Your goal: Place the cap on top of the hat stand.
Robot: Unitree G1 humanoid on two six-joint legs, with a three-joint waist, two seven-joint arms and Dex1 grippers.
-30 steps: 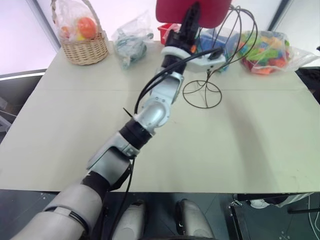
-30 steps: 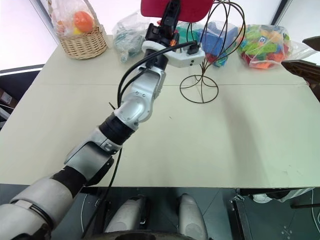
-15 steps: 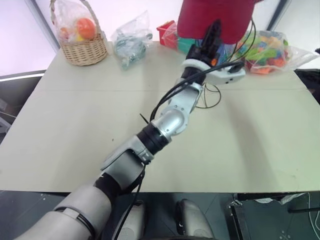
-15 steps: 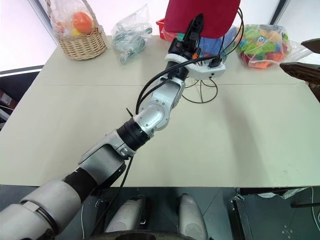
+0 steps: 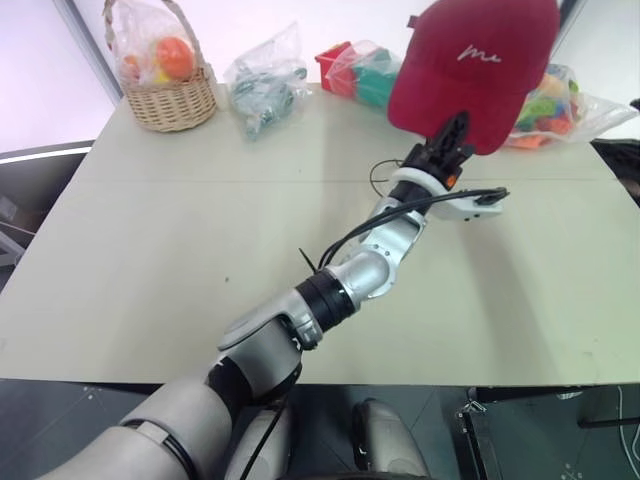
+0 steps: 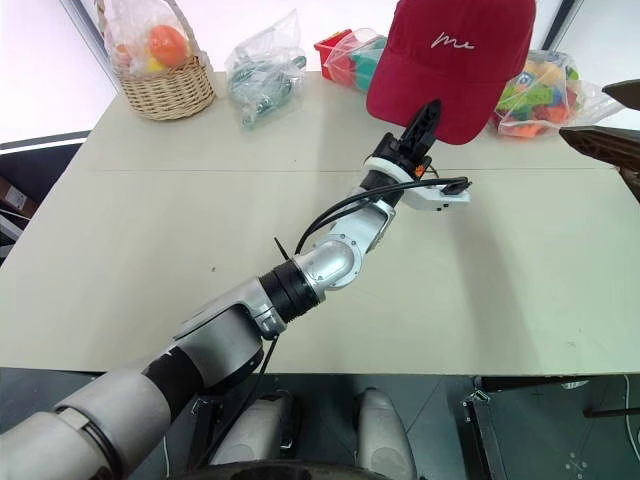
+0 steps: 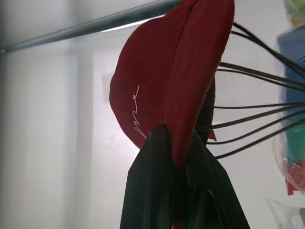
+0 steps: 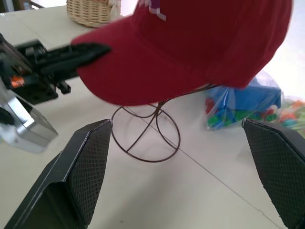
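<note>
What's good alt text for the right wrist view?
A dark red cap sits over the top of a thin wire hat stand on a pale table, its brim pinched by the left gripper. The right gripper hangs open in the foreground, with a wicker basket and a bag of colourful toys behind.

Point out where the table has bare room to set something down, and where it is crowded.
Bare: the table's near half, and the stretch in front of the wicker basket. Crowded: the far edge, with the basket, plastic bags of toys, and the hat stand under the cap that the left gripper pinches.
</note>
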